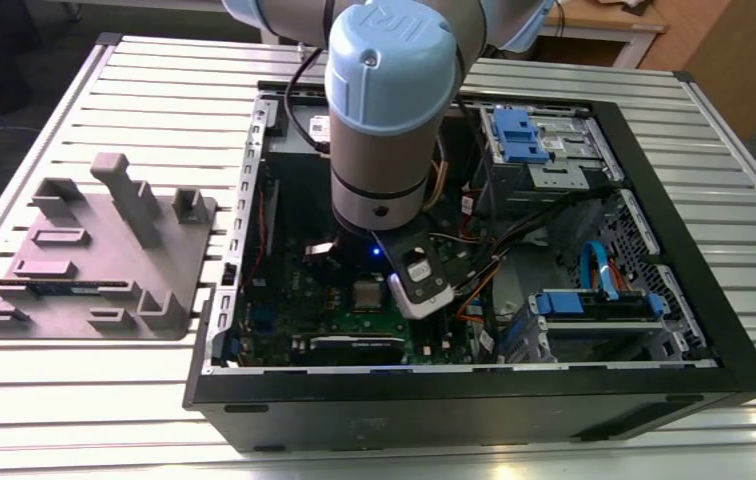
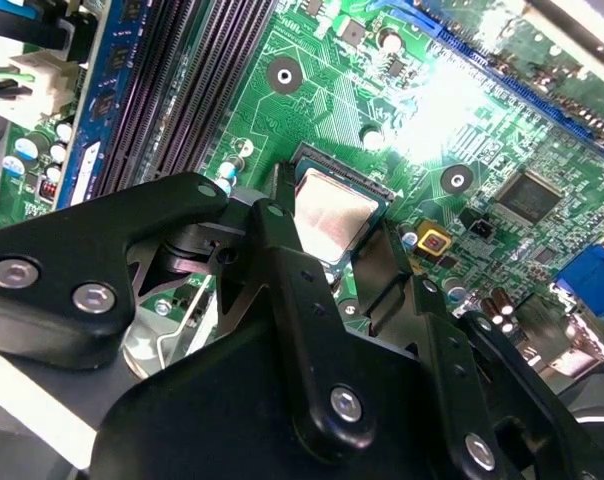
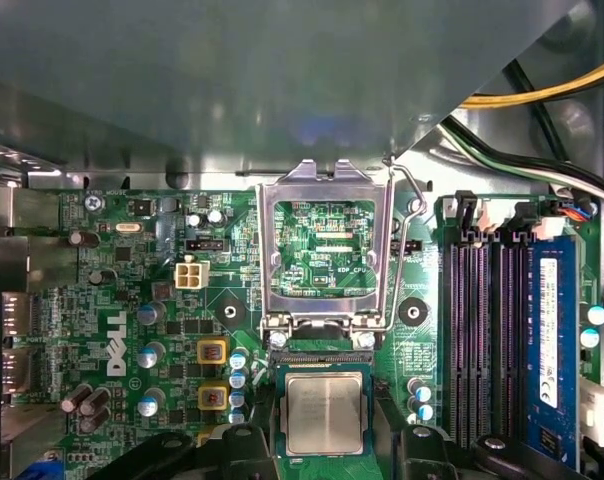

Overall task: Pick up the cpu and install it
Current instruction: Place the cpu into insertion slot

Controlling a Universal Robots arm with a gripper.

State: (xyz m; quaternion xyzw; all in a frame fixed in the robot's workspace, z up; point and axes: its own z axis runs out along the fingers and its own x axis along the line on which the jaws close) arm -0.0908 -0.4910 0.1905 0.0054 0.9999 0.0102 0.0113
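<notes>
First wrist view and second alike show the cpu (image 3: 324, 412) lying flat in its socket, between the parted black fingers (image 2: 282, 260) of the gripper (image 2: 334, 228), which still grip it by its two side edges. Just past the fingertips the hollow, shiny steel load frame (image 3: 322, 250) is hinged open, so clamping looks left to do. The chip is a matte silver square with a green rim, set on the glossy green motherboard (image 3: 132, 290).

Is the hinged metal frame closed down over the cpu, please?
No, in the first wrist view the metal frame is flipped open, off the cpu.
</notes>
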